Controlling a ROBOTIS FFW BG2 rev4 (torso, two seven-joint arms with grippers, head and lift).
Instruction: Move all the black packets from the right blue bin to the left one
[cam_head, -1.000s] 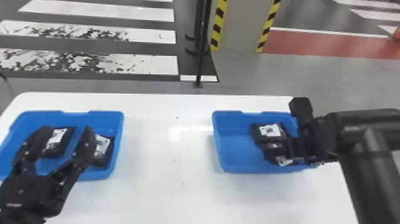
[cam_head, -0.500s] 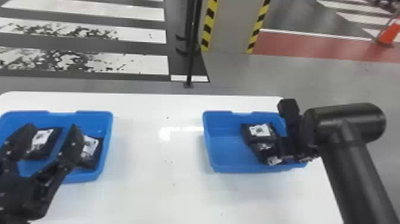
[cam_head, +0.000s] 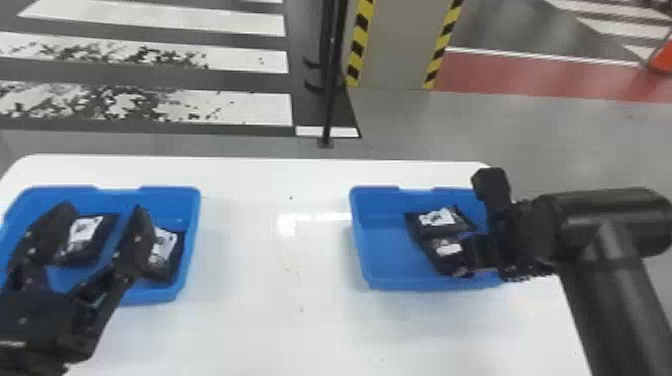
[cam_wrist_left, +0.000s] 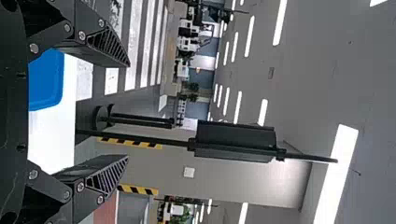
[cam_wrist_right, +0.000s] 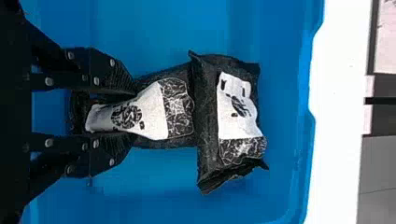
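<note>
Zebra-striped floor (cam_head: 250, 107) runs across the background at eleven o'clock from the middle of your white table (cam_head: 250, 325). A thin black post (cam_head: 327, 100) stands just past twelve, then a pillar (cam_head: 395, 45) with yellow-and-black edges at one and an orange cone (cam_head: 662, 60) out at two.

Down on the table, your left blue bin (cam_head: 195, 220) sits at nine o'clock. It's got two black packets in it, one toward the bin's nine (cam_head: 85, 240) and the other toward its three (cam_head: 165, 250). Your left gripper (cam_head: 103, 209) hangs over that bin, fingers spread wide — the left wrist view shows the same wide gap, with part of a blue bin at one side.

Over at three o'clock you've got the right blue bin (cam_head: 370, 240), with two more black packets inside. Your right gripper (cam_head: 472, 252) is down in there — and it's got a grip on the nearer packet (cam_head: 450, 250). From the right wrist view you can see a finger on each side, pinching it across its white label. The farther packet (cam_head: 437, 220) lies around eleven o'clock from the one you're holding, touching its far end, label facing up.
</note>
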